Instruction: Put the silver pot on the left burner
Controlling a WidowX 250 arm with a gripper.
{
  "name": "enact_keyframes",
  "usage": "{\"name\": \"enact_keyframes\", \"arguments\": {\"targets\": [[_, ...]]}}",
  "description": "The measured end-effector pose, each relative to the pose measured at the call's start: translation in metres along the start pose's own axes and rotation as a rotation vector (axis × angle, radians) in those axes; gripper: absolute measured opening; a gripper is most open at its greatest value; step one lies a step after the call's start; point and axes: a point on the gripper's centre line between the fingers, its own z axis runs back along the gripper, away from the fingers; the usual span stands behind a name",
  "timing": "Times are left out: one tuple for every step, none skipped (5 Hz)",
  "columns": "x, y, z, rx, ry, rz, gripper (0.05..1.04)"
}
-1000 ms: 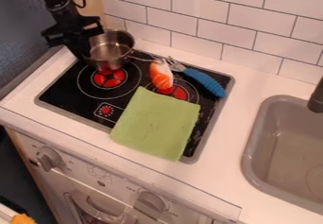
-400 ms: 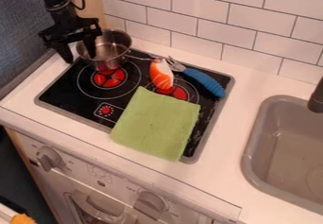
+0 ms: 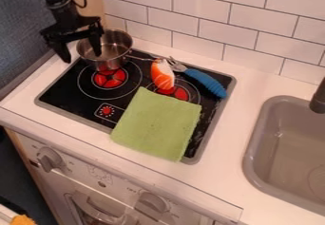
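Observation:
My gripper (image 3: 81,53) hangs at the upper left, open, with one finger over the inside of the silver pot and the other outside its left rim. The silver pot (image 3: 112,59) stands upright at the back left of the stove, its lower part overlapping the back of the left burner (image 3: 109,79). Its thin handle points right, toward the sushi piece. Most of the left burner's red centre shows in front of the pot.
On the stove's right half lie a green cloth (image 3: 157,124), an orange and white sushi piece (image 3: 162,75) and a blue-handled utensil (image 3: 204,81). A grey sink (image 3: 252,160) is at the right; a tiled wall (image 3: 184,13) rises behind.
The gripper's fingers have spread apart, one now over the pot's inside and the other outside it. The pot has shifted slightly left.

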Motion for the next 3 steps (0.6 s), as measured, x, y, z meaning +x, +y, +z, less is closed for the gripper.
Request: {"name": "enact_keyframes", "arguments": {"targets": [[0.0,-0.009,0.013,-0.025,0.019,-0.002,1.001],[0.004,-0.015,0.039,-0.032,-0.001,0.0,1.001],[-0.001,-0.022,0.065,-0.012,0.006,-0.023,1.001]]}}
